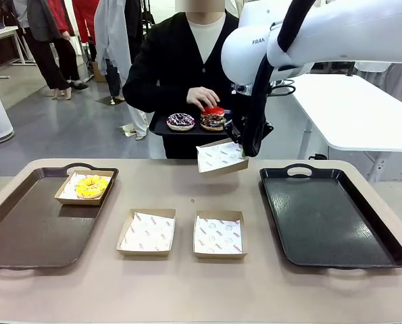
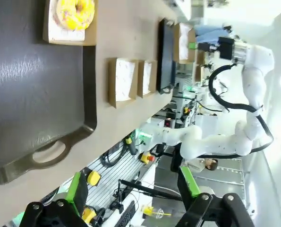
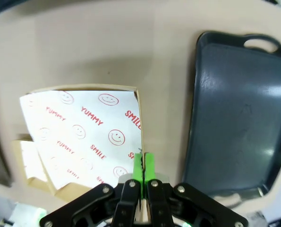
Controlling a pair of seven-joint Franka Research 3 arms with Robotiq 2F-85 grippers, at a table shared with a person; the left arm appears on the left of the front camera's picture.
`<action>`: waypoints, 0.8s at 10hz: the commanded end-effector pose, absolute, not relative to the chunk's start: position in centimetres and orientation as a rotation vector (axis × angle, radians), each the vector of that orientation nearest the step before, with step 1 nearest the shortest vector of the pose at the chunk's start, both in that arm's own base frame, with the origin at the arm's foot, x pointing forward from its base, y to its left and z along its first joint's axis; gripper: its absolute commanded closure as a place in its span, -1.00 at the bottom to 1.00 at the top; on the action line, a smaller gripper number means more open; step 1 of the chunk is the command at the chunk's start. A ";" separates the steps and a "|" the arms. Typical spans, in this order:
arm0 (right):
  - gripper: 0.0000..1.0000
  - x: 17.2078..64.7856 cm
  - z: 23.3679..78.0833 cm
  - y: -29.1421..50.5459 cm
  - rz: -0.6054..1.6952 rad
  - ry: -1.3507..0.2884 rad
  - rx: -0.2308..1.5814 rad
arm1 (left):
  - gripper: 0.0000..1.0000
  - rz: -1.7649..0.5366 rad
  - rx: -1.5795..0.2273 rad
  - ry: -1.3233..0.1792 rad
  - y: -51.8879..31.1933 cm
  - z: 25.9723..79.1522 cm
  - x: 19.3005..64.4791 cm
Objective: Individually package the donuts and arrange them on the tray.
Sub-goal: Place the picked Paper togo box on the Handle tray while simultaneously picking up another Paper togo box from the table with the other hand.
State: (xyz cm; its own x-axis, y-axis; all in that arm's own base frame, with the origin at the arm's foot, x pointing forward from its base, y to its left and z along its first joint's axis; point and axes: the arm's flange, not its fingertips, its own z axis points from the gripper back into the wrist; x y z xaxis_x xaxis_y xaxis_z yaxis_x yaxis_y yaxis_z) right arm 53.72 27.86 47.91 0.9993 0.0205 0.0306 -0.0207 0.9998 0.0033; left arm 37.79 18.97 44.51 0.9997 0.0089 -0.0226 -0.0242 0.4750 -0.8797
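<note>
My right gripper [image 1: 244, 150] is shut on the rim of a paper-lined cardboard box [image 1: 220, 158], holding it tilted above the table's far edge; its pads pinch the box's edge [image 3: 142, 166]. Behind the box, a person holds a black serving tray [image 1: 161, 128] with a sprinkled chocolate donut [image 1: 180, 121] and a dark chocolate donut [image 1: 213, 123]. The person's hand [image 1: 202, 98] is on a red-iced donut [image 1: 214, 110]. The yellow-iced donut [image 1: 92, 186] sits boxed on the brown tray [image 1: 32, 229]. My left gripper [image 2: 133, 191] hangs open and holds nothing, above that tray's handle end.
Two lined boxes with nothing in them [image 1: 146, 231] [image 1: 218, 234] lie side by side mid-table. A black tray [image 1: 329, 216] lies bare at the right. A white table [image 1: 363, 108] stands behind on the right, and people stand far back on the left.
</note>
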 end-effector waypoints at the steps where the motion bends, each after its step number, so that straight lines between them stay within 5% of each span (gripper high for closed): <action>1: 1.00 54.9 47.6 28.9 -0.004 -0.018 -0.034 | -1.00 -0.013 -1.167 -0.040 20.2 43.9 39.4; 8: 1.00 54.1 47.9 28.2 0.019 -0.022 0.003 | -1.00 0.049 -1.259 -0.072 21.4 41.6 41.2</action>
State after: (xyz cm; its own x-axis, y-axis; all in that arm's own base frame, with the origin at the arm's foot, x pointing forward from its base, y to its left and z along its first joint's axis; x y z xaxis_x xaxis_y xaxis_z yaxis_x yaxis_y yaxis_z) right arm 54.42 28.42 47.88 0.9996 0.0201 0.0190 -0.0202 0.9998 0.0051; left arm 41.34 21.68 41.60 0.9958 0.0864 0.0301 0.0015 0.3142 -0.9493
